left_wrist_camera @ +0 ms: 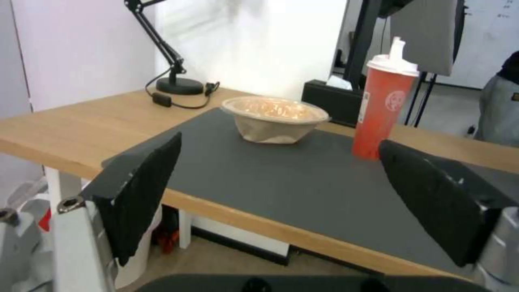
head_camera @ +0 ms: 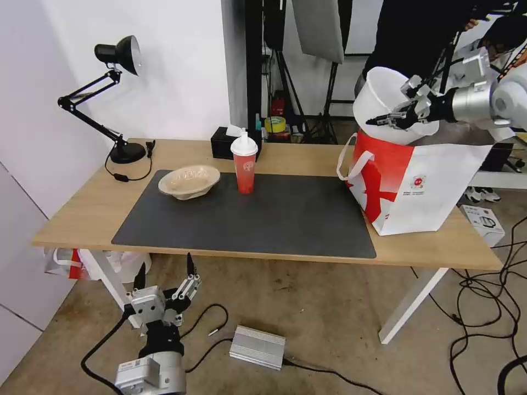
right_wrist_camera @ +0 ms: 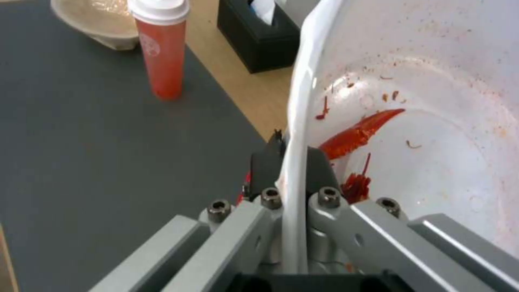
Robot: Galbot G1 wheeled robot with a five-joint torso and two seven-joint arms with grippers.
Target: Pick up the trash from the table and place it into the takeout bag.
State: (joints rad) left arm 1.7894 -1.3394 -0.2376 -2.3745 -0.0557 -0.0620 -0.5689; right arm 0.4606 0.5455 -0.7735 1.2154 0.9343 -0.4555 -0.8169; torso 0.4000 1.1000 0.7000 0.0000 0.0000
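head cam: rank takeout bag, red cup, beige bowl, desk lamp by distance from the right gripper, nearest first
1. Takeout bag, directly under the right gripper, which holds the white bowl by its rim.
2. Red cup, mid-table on the mat.
3. Beige bowl, just beyond the cup toward the left side.
4. Desk lamp, far left corner of the table.

The takeout bag is white with a broad red shape and a small round red logo, its handles white. The large bowl is white, smeared inside with red scraps, perhaps sauce. On the dark grey mat of the light-wood table stand a red cup with a white lid and a beige pulp bowl
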